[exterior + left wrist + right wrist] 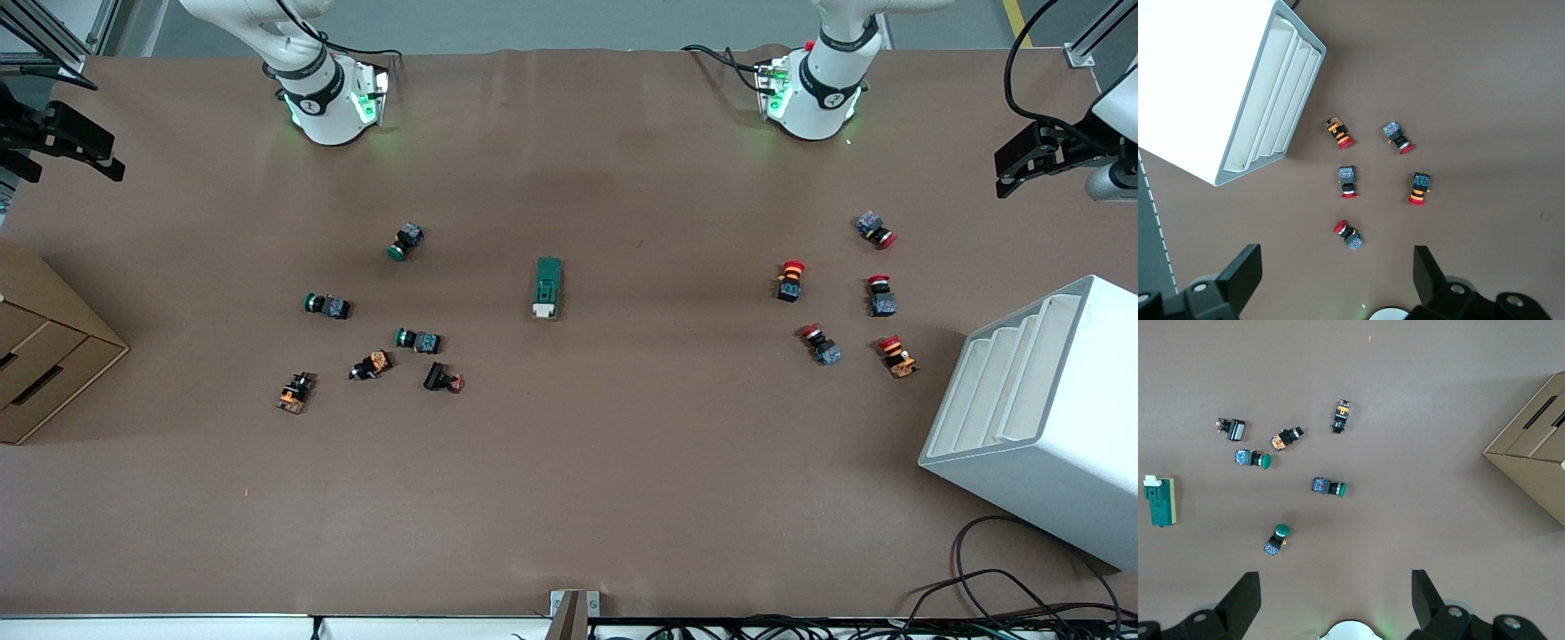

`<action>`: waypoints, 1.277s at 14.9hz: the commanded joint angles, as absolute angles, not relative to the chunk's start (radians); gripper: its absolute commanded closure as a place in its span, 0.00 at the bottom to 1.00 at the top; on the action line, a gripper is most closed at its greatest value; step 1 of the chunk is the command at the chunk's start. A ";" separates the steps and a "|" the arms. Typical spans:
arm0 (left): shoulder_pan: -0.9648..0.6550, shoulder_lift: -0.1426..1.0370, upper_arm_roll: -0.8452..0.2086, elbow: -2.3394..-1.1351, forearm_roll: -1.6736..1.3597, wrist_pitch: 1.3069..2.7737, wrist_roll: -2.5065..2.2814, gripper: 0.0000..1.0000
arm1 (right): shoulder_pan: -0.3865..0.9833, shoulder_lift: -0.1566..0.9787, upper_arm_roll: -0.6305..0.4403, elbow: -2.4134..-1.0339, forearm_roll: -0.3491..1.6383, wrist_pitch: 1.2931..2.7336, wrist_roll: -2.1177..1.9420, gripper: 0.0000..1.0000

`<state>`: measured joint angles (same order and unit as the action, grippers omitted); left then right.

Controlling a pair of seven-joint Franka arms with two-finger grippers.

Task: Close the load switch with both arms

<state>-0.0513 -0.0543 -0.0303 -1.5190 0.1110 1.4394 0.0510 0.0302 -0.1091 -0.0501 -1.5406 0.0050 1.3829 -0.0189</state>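
Note:
The load switch (548, 287), a dark green block with a cream-white end piece facing the front camera, lies alone in the middle of the table. It also shows at the edge of the right wrist view, load switch (1159, 500). My right gripper (1336, 597) hangs high over the green-capped buttons at the right arm's end, open and holding nothing. My left gripper (1336, 273) hangs high over the red-capped buttons at the left arm's end, also open and holding nothing. Neither gripper is close to the switch.
Green-capped buttons (407, 241) and other small parts lie scattered toward the right arm's end. Red-capped buttons (790, 280) lie toward the left arm's end. A white slotted rack (1040, 427) and a cardboard drawer box (44, 356) stand at the table's two ends. Cables (996, 596) lie along the front edge.

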 commanded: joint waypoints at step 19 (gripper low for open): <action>-0.021 -0.080 -0.138 -1.543 0.015 1.439 -0.097 0.00 | 0.028 -0.132 -0.057 -1.572 0.002 1.365 -0.034 0.00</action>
